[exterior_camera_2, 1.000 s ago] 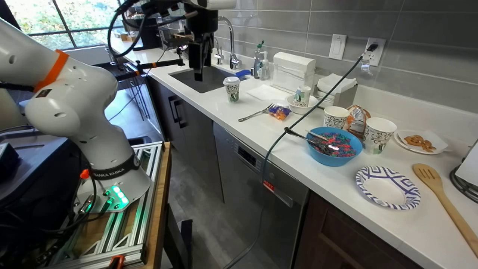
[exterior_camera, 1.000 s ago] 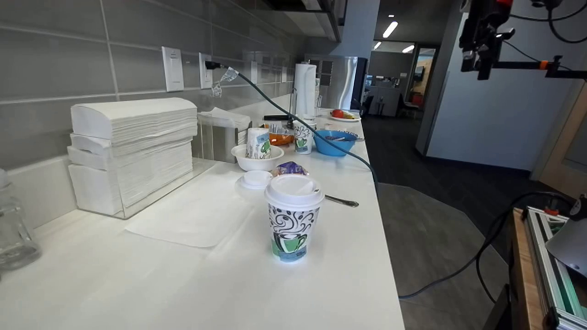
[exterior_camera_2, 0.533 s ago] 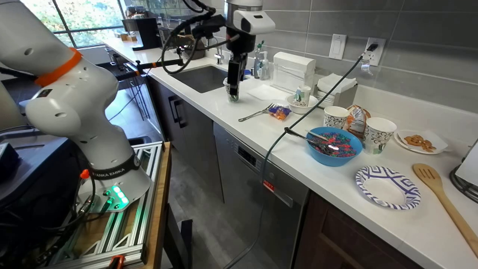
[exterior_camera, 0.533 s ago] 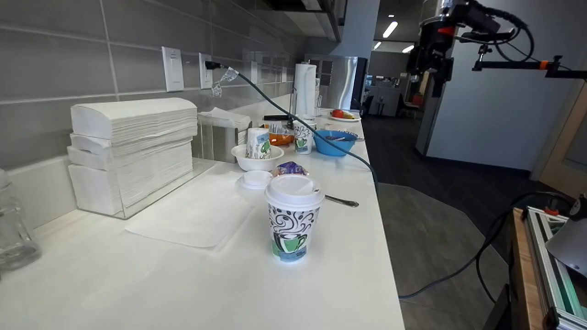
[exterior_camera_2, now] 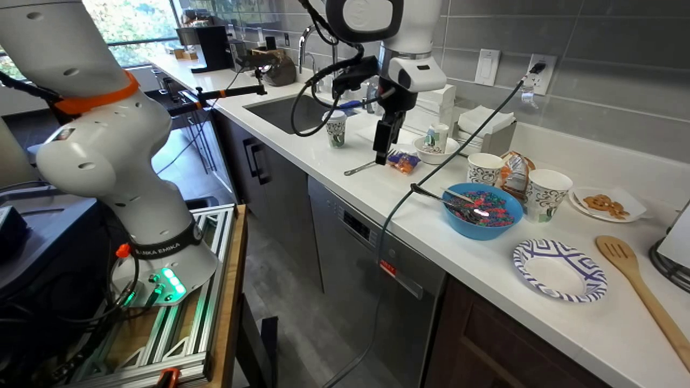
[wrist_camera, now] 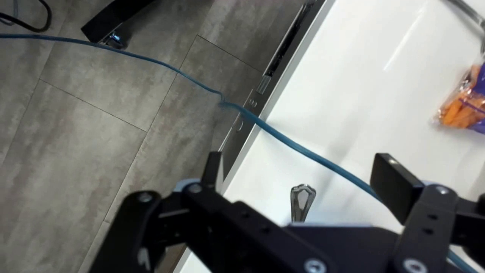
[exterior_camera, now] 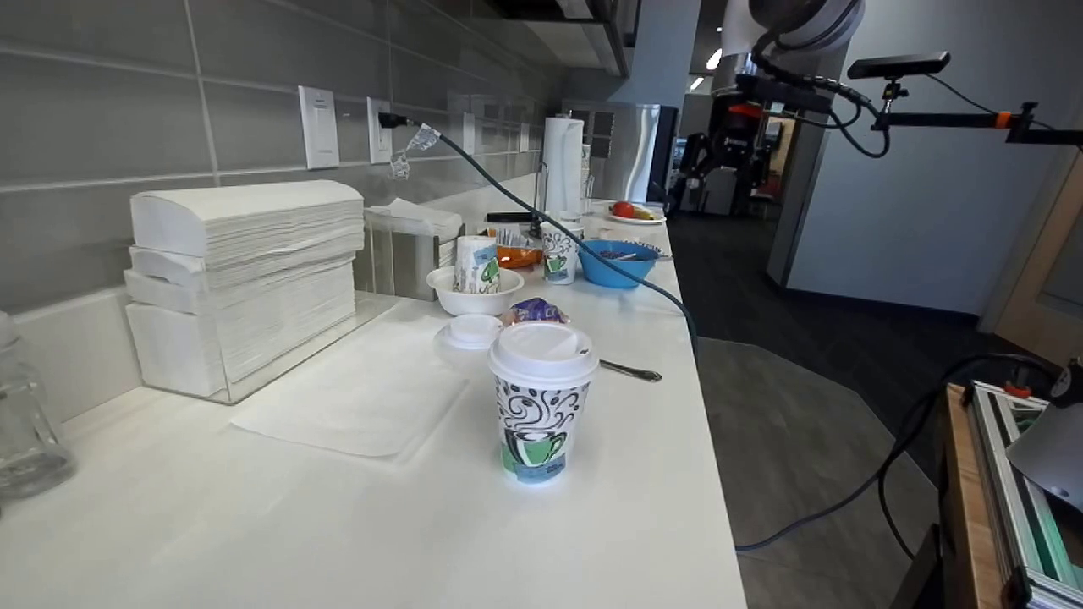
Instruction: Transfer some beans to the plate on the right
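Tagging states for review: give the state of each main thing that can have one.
Gripper: open, holding nothing.
Blue bowl: holding beans.
Spoon: resting in the beans.
Patterned plate: no beans yet.
Lidded cup: upright, covered.
Cups by blue bowl: upright, uncovered.
Plug: in outlet.
Dishwasher: shut.
Carrot bag: sealed or not, can't tell.
Wooden spatula: lying flat.

Same counter (exterior_camera_2: 485,264) — both exterior views
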### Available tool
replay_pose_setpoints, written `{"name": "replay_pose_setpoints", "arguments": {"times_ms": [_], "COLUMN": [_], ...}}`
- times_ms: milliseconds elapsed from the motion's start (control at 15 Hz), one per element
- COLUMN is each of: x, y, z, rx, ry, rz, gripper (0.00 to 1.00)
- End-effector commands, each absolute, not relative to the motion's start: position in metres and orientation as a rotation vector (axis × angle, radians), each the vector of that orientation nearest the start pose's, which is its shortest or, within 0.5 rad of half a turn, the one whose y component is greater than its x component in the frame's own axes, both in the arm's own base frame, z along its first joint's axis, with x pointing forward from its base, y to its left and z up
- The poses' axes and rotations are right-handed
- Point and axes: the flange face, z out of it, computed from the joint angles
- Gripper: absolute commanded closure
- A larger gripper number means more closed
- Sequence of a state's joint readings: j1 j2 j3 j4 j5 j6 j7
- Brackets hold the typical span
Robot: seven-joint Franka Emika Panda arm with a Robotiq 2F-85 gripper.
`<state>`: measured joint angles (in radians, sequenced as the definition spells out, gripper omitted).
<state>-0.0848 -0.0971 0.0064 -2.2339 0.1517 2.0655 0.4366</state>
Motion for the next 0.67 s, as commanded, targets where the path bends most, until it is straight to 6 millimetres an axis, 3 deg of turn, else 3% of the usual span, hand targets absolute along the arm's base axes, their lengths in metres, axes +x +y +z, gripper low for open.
{"name": "replay_pose_setpoints", "arguments": {"times_ms": [0, 67, 267, 467, 600], "x": [0.537, 0.517, 0.533, 0.536, 0.549], "y": [-0.04, -0.038, -0.042, -0.042, -0.042], "z": [0.391, 0.397, 0.389, 0.391, 0.378], "rx": [-2.822, -2.868, -2.854, -2.849, -2.834], "ry": [1.008, 0.943, 0.972, 0.983, 1.002], "rz": [0.145, 0.129, 0.142, 0.137, 0.142], "gripper": [0.0, 0.0, 0.0, 0.0, 0.0]}}
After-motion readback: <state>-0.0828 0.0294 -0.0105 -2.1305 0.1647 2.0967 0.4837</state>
